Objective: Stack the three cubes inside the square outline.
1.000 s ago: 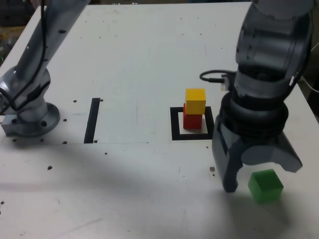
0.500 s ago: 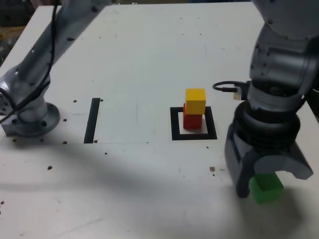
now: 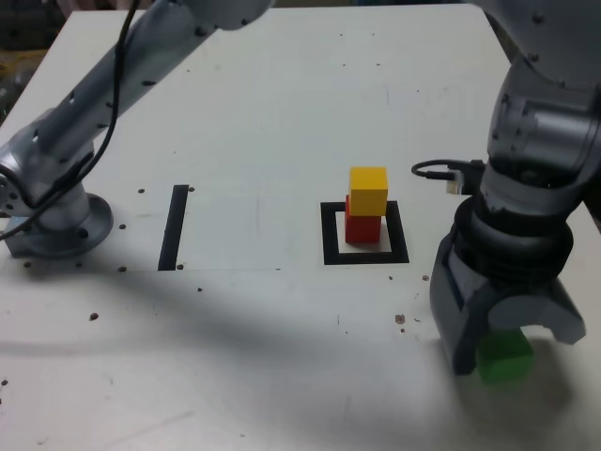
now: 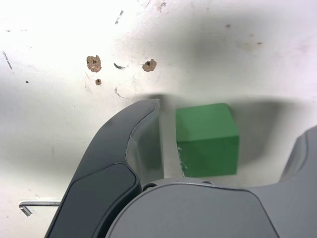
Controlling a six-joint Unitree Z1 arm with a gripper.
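Over the last sec the tool [image 3: 504, 346] has dropped from beside the green cube [image 3: 505, 357] to right over it, so the cube now sits between the jaws, w/ its upper part hidden behind the tool body in the exterior view. The wrist view shows the green cube [image 4: 207, 140] on the counter [image 3: 263, 113], one jaw just beside it w/ a thin gap; the other jaw is further off. So jaws are apart, not clamped yet, though they look to be starting to narrow.

Cube is at the near right of the counter, well apart from the outline [image 3: 364, 246]. Red [image 3: 362, 226] sits inside the outline w/ yellow [image 3: 368, 190] on top, slightly offset to the exterior view's right.

Judgement: two of three stacked; approach to the last cube is done, and the grasp is the step in hand. Next needs a squeeze, lift clear, then placement on yellow w/o nudging that offset stack.
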